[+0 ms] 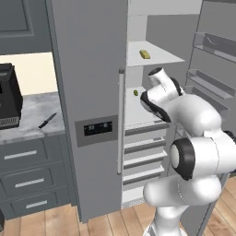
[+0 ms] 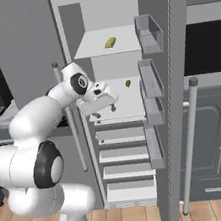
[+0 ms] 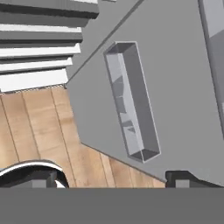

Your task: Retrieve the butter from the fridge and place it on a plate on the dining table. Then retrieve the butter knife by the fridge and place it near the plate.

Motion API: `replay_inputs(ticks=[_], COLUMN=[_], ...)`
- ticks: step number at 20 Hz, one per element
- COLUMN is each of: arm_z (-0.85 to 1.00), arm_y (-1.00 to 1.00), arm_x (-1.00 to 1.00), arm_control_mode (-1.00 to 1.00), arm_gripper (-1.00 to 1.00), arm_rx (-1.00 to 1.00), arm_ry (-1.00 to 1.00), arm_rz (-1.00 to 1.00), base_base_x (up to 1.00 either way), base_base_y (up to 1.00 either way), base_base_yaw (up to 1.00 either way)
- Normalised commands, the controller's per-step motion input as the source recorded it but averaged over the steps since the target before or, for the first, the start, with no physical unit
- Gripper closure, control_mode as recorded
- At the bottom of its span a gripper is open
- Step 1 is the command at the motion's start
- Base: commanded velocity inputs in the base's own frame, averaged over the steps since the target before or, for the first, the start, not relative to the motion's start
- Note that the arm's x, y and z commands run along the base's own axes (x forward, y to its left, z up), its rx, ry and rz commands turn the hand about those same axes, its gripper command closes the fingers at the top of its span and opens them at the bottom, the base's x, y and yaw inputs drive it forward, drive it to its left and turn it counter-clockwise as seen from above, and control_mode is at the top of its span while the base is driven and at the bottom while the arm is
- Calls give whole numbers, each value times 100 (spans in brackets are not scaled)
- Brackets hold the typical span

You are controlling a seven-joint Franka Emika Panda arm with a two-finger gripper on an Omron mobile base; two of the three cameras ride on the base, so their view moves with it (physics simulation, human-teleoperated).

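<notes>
far left on the small marble counter (image 1: 32, 115), the butter knife (image 1: 47, 120) lies flat by the coffee machine, thin and dark, well apart from me. it sits so low to the stone that i expect to pinch it across the handle rather than along it.

next comes the fridge (image 1: 90, 92), its right door swung open. the butter (image 1: 145, 54) sits on the upper white shelf (image 2: 104, 45), a small yellow stick lying flat. one shelf down there is a tiny olive-green lump (image 1: 136, 92), which i leave alone.

my gripper (image 2: 103, 112) hangs in front of the middle shelf, below the butter, fingers spread wide with nothing between them. the hand view looks down at the wood floor (image 3: 39, 127) and a door bin (image 3: 131, 100).

i judge the butter light but soft and a bit greasy. i would take it across its short width near the middle, squeezing gently so it neither dents nor slides.
</notes>
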Motion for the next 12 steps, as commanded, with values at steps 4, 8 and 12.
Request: replay_inputs(ticks=[4,8,12], arm_z=[3,19,56], arm_y=[82,57,36], arm_x=[0,-12,-31], arm_control_mode=[-100,-100,-100], arm_gripper=[-100,-100,-100], arm_rx=[43,42,23], arm_ry=[-15,-23,-36], arm_rz=[-17,-3,2], base_base_x=[0,0,0], base_base_y=[0,0,0], base_base_yaw=[0,0,0])
